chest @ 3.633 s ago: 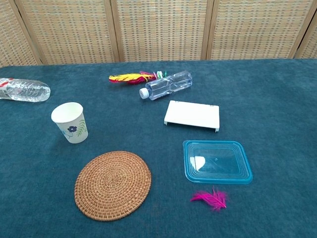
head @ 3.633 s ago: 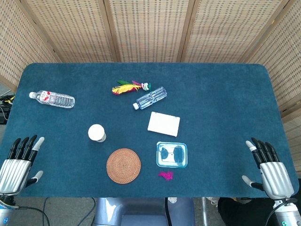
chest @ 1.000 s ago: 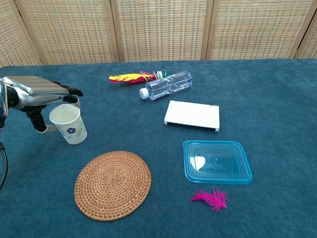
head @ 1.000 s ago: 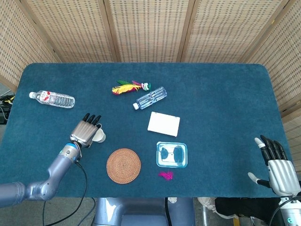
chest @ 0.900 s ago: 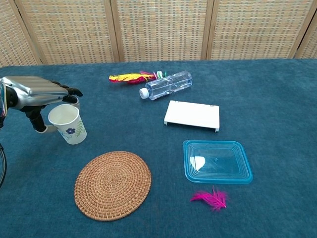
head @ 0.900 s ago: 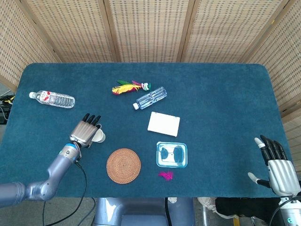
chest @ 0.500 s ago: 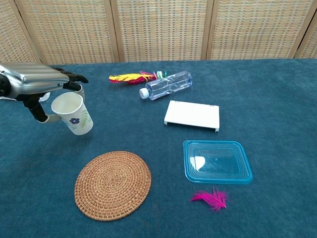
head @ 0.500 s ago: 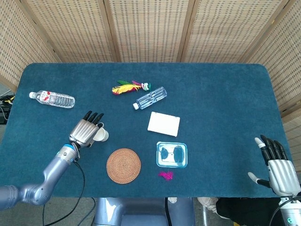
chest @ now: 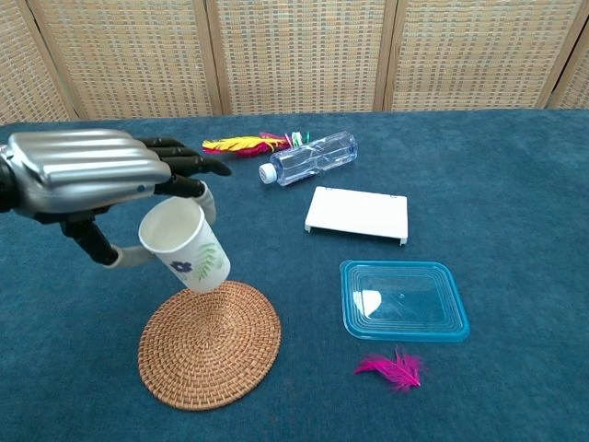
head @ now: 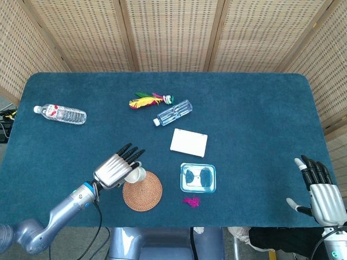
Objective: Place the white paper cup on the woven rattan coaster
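A: What is held by the left hand (chest: 87,175)?

B: A white paper cup with a blue flower and green leaf print (chest: 185,244) is gripped there between the thumb and the dark fingers (chest: 179,164). The cup is tilted, its open mouth turned toward the hand and its base angled down and away.

A: Where is the cup placed relative to the round woven rattan coaster (chest: 210,343)?

B: It is carried just under the hand, with its base over the far edge of the coaster. Whether the base touches the weave cannot be told; in the head view the cup (head: 135,174) is seen overlapping the coaster's (head: 143,191) upper left rim, beside the left hand (head: 115,169).

A: And the right hand (head: 320,196)?

B: It is seen only in the head view, at the near right edge of the dark blue carpeted surface (head: 249,108), well apart from everything. Nothing is held in it and its fingers are spread.

A: What else is laid out?

B: To the right of the left hand, a clear blue plastic container lid (chest: 403,300) is laid flat, with a small pink feather (chest: 390,368) just in front of it. Beyond the lid a flat white rectangular box (chest: 357,215) is set. Further out from the hand, a clear empty plastic bottle (chest: 307,157) is lying on its side beside a bunch of red, yellow and green feathers (chest: 248,144). A second, labelled clear plastic bottle (head: 59,114) is lying far to the hand's left.
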Robot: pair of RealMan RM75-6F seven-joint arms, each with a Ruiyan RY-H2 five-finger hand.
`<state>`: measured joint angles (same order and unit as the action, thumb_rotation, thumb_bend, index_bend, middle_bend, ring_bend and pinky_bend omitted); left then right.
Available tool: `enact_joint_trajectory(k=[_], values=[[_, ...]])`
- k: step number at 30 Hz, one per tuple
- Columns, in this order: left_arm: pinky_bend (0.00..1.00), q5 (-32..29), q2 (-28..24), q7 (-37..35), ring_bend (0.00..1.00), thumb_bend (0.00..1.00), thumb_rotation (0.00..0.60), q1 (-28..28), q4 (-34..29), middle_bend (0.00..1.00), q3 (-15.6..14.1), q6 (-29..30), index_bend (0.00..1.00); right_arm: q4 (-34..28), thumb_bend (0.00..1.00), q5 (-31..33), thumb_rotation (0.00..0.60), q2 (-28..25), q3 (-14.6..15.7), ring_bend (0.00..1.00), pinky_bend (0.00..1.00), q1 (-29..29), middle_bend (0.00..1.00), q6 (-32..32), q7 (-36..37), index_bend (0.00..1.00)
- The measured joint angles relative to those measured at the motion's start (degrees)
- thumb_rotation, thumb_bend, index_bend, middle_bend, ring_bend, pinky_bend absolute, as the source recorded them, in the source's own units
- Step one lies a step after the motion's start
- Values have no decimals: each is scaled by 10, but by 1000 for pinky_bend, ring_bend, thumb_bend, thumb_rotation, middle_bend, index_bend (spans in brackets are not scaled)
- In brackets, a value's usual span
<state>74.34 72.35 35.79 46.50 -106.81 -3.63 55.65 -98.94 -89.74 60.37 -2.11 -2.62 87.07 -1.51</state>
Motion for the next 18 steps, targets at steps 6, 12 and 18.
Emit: enact_joint_trajectory(k=[6, 12, 18], values=[[0, 15, 17, 28, 0, 372, 600, -1, -17, 0, -11, -12, 268, 1, 117, 0, 600, -2, -1, 0, 0, 1, 0, 4, 5, 44], [0, 14, 18, 59, 0, 371, 600, 0, -39, 0, -19, -25, 268, 3, 117, 1, 600, -2, -2, 0, 0, 2, 0, 4, 11, 44], [0, -8, 3, 89, 0, 371, 600, 5, -54, 0, -21, -37, 268, 3, 117, 2, 600, -3, -2, 0, 0, 3, 0, 5, 15, 44]])
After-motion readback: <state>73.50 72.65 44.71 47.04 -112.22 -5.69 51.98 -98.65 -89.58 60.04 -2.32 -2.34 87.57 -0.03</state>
